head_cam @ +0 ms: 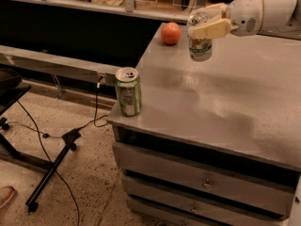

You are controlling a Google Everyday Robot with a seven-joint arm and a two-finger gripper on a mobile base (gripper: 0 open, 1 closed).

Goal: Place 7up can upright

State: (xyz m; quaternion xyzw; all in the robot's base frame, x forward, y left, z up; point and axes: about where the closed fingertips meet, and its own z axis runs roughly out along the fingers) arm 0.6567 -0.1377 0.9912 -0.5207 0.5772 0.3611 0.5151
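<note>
The 7up can (pixel 200 45) is silvery-white with green markings, a red-orange patch and a silver top. It hangs upright in the air above the far part of the grey cabinet top (pixel 225 102). My gripper (pixel 203 23) comes in from the upper right and is shut on the can's upper part, with one cream finger (pixel 209 30) across its front. The can's shadow lies on the surface below and to its left.
A darker green can with a striped label (pixel 128 92) stands upright at the cabinet's near left corner. An orange fruit (pixel 171 33) sits at the far edge, left of the held can. Drawers front the cabinet. A stand and cables lie on the floor at left.
</note>
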